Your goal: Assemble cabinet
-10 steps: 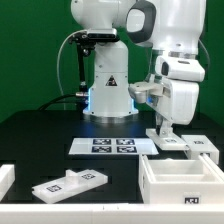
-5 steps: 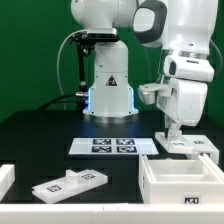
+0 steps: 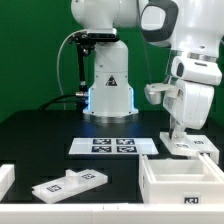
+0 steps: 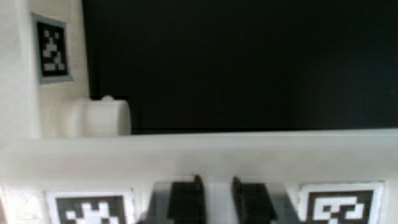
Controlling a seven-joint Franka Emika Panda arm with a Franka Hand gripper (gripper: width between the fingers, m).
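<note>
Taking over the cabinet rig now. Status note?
Gripper: down on the tagged panel at the exterior view's right, behind the open box; grip unclear.
Second panel lies loose at the near left, with a white part at the left edge. Marker board is mid-table.
Done: no parts visibly joined.
Left: the whole assembly.

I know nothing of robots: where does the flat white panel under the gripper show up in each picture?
Exterior view: the panel lies at the exterior view's right, behind the open white box, under the gripper.
Wrist view: the panel appears as the white band carrying two marker tags.
Shared landmark: the gripper at the panel.
</note>
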